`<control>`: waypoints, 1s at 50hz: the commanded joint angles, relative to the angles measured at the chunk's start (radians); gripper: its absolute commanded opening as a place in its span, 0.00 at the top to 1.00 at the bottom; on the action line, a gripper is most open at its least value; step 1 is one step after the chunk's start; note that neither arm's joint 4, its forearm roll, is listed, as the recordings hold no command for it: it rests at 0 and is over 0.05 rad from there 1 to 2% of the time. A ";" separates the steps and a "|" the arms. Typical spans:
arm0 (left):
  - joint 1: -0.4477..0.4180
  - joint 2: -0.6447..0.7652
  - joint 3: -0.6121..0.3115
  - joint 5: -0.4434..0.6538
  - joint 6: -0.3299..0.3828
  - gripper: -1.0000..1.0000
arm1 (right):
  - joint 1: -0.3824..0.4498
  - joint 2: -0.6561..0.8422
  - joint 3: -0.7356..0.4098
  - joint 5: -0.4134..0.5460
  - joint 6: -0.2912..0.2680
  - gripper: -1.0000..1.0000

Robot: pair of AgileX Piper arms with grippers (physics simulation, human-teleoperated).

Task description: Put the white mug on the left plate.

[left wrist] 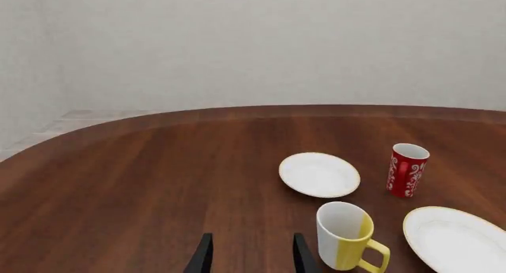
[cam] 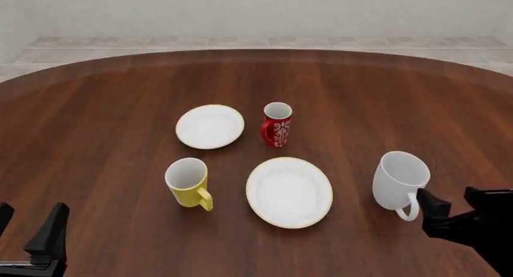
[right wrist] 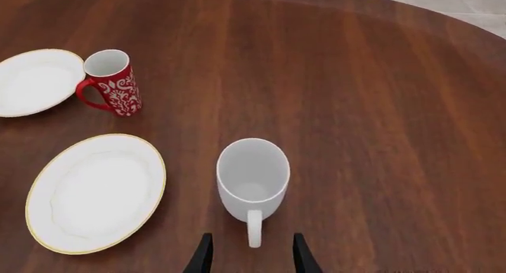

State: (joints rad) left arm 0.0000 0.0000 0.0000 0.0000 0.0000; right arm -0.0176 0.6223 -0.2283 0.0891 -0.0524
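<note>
Three mugs and two plates stand on the brown table [cam: 104, 109]. The white mug [cam: 398, 179] sits upright near the table's right side, its handle turned toward the near edge, well apart from the left plate [cam: 210, 126], which lies toward the middle left and holds nothing. Between them are the larger plate [cam: 289, 191] and, just right of the left plate, the red mug [cam: 277, 124]. The yellow mug [cam: 187, 182] stands upright near the larger plate's left side, in front of the left plate.

The right pincer [cam: 455, 205] hovers just in front of the white mug's handle, spread wide and holding nothing; in the right wrist view its fingers [right wrist: 201, 256] flank the handle's end without gripping it. The left pincer [cam: 28, 226] is low at the near left corner, also spread wide and holding nothing, well apart from every dish; in its own view the yellow mug [left wrist: 346, 235] stands just beside one finger [left wrist: 301, 256].
</note>
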 commanded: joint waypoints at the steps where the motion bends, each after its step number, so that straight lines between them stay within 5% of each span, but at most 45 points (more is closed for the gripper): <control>1: 0.000 0.000 0.000 0.000 0.000 0.00 | -0.005 0.040 0.020 -0.051 -0.003 0.00; 50: 0.000 0.000 0.000 0.000 0.000 0.00 | -0.022 0.195 0.038 -0.207 -0.030 0.00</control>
State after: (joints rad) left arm 0.0000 0.0000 0.0000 0.0000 0.0000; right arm -0.0387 0.7834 -0.1923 -0.0865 -0.0790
